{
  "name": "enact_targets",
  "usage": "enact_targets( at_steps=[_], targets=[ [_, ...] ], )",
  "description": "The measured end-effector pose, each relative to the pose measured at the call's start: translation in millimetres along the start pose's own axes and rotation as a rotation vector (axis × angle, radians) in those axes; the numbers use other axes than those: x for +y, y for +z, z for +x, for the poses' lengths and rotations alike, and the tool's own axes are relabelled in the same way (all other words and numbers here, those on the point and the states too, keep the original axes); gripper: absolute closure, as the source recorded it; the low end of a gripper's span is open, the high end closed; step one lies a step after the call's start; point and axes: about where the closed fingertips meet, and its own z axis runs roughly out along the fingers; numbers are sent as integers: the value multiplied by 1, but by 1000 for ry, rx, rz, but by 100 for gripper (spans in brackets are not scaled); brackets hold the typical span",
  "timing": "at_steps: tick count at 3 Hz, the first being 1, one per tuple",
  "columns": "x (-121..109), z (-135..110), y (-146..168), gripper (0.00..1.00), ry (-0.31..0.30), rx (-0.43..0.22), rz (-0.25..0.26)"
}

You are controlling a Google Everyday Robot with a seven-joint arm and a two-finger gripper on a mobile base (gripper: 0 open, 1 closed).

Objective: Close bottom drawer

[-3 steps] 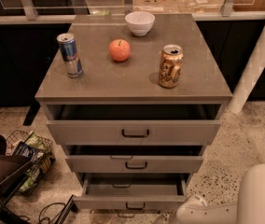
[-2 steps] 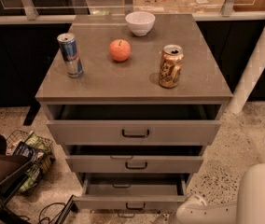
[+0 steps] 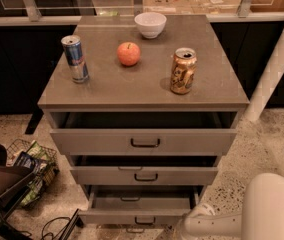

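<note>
The grey cabinet (image 3: pixel 142 91) has three drawers, all pulled out somewhat. The bottom drawer (image 3: pixel 107 217) is pulled out the farthest; its plain grey inside (image 3: pixel 142 202) shows, and its small dark bar handle (image 3: pixel 145 220) sits on the flat front. The middle drawer (image 3: pixel 107 176) and the taller top drawer (image 3: pixel 92 141) stand above it. My white arm (image 3: pixel 262 209) comes in from the lower right. My gripper (image 3: pixel 188 227) is low at the frame's bottom edge, next to the bottom drawer's right front corner.
On the cabinet top stand a blue can (image 3: pixel 75 59), an apple (image 3: pixel 128 53), a white bowl (image 3: pixel 150 24) and a gold can (image 3: pixel 183 71). A wire basket with packets (image 3: pixel 32 169) and cables lie on the floor at left. A white post (image 3: pixel 277 59) leans at right.
</note>
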Motion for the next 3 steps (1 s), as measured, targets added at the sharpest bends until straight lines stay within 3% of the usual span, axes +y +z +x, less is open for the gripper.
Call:
enact_targets(
  at_steps=[1,2,3],
  targets=[
    [-41,6,9,100,-48,10,75],
    [-58,9,15,100,-69,20,104],
    [-58,9,15,100,-70,20,104]
  ],
)
